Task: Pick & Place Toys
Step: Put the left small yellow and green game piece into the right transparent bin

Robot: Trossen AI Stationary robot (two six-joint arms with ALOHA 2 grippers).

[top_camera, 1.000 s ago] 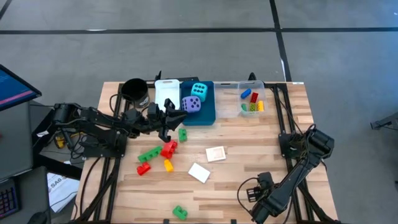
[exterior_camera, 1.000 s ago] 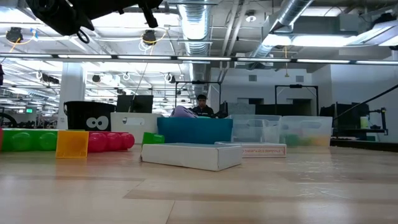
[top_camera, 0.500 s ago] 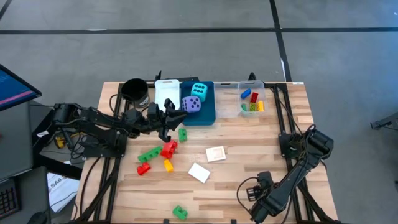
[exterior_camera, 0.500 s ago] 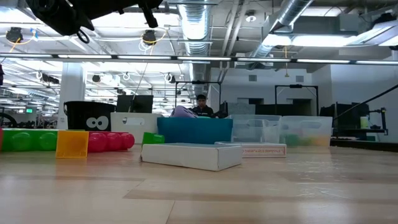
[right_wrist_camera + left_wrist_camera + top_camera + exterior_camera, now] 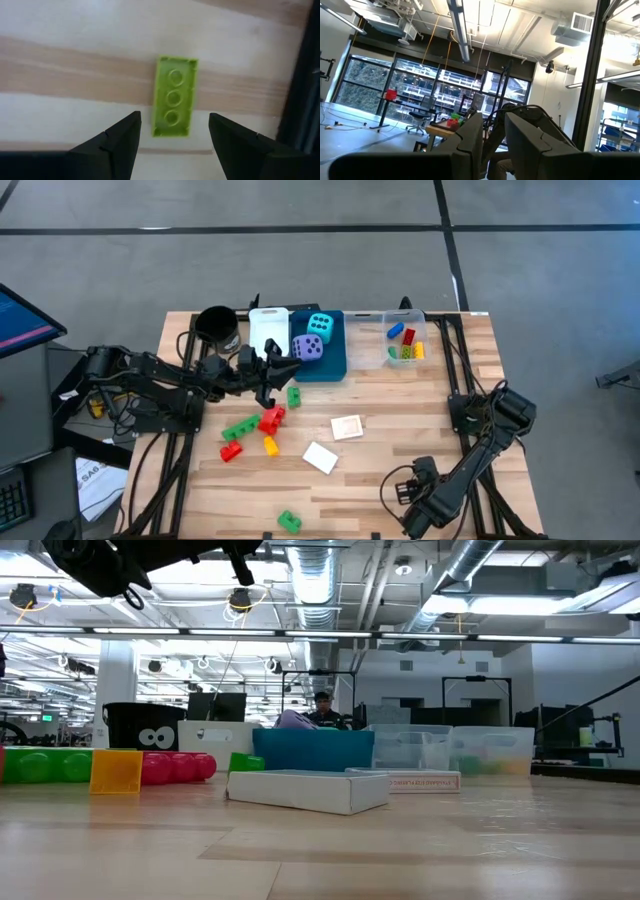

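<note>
Right tool (image 5: 172, 132) spread, released, over a green brick (image 5: 173, 96); left tool (image 5: 493, 131) nearly clenched, empty.

Little can be read. A sheet of white paper (image 5: 97, 480) lying on the floor beside the wooden worktop (image 5: 460, 390) carries black print beginning "SA", the rest too small to make out. The flat white card (image 5: 420, 781) in front of the clear plastic bin (image 5: 410, 748) has a line of reddish print along its edge, illegible. The cyan soft die (image 5: 320, 325) and purple soft die (image 5: 308, 348) bear only black pips, no numerals.
</note>
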